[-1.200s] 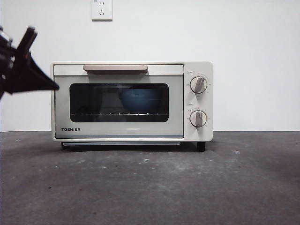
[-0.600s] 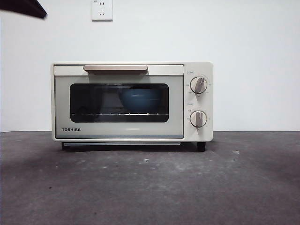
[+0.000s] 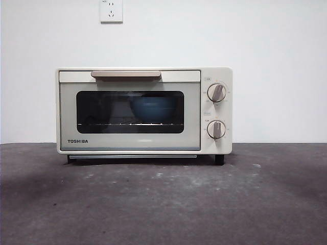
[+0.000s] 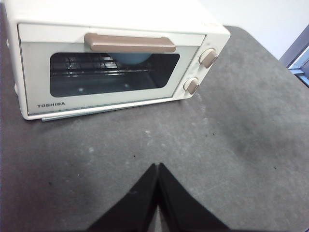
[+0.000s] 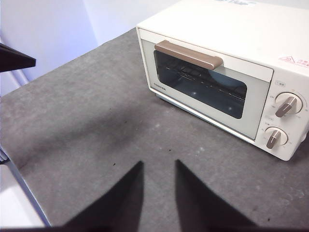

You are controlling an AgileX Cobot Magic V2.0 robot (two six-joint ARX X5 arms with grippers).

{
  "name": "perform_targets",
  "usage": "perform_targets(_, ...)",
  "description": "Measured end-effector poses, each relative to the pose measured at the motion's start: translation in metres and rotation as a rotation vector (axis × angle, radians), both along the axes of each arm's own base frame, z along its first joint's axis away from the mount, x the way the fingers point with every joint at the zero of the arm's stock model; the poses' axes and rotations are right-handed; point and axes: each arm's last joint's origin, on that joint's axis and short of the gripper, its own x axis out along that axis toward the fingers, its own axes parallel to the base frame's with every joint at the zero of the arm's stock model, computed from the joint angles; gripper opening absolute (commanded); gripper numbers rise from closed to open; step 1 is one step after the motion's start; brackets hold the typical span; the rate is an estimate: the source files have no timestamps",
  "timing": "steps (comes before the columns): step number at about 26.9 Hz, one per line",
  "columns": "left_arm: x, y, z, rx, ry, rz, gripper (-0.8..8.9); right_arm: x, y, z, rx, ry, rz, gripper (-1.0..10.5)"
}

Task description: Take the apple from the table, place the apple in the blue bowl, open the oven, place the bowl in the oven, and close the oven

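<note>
Now the oven point(image 3: 144, 111) is closed on the blue bowl point(image 3: 152, 109); its rigid bar handle point(image 3: 125, 74) is the grip. Left end effector point(image 4: 158, 170) pinched empty, right end effector point(image 5: 159, 168) parted, empty.

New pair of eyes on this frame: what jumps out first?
The cream oven stands mid-table against the white wall, door shut, with the blue bowl visible on the rack behind its dark glass. Neither gripper is near it: the left gripper hangs shut over the bare grey table in front of the oven, and the right gripper hangs open off to one side.
</note>
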Motion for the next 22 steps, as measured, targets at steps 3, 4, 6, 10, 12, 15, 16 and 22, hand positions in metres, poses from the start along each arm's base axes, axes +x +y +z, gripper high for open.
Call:
perform_targets(3, -0.0005, 0.0002, 0.0002, 0.002, -0.004, -0.001, 0.07, -0.0001, 0.0001, 0.0, -0.005, -0.006, 0.006, 0.0)
perform_targets(4, -0.0004, 0.0002, 0.0002, 0.003, -0.004, -0.001, 0.07, -0.0001, 0.0001, 0.0, -0.007, -0.008, 0.008, 0.0)
perform_targets(6, -0.0005, 0.0002, -0.0001, 0.003, -0.002, -0.001, 0.07, -0.0001, 0.0001, 0.0, -0.01, -0.011, 0.01, 0.0)
perform_targets(10, -0.0005, 0.0002, -0.0002, 0.004, 0.0, -0.001, 0.07, 0.0001, -0.0001, 0.0, -0.012, -0.014, 0.002, 0.0)
perform_targets(12, -0.0005, 0.0002, -0.0002, 0.004, 0.0, -0.001, 0.07, 0.0001, -0.0001, 0.0, -0.012, -0.014, 0.002, 0.0)
perform_targets(15, -0.0005, 0.0002, -0.0002, 0.004, 0.0, -0.001, 0.07, 0.0, -0.0002, 0.0001, -0.012, -0.014, 0.002, 0.0)
perform_targets(16, -0.0005, 0.0002, -0.0003, 0.004, 0.001, -0.001, 0.07, -0.0005, -0.0008, 0.0003, -0.01, -0.016, 0.002, 0.0)
perform_targets(22, -0.0004, 0.0002, -0.0003, 0.004, 0.001, -0.001, 0.07, -0.0075, -0.0089, 0.0046, 0.023, -0.045, 0.001, 0.0)
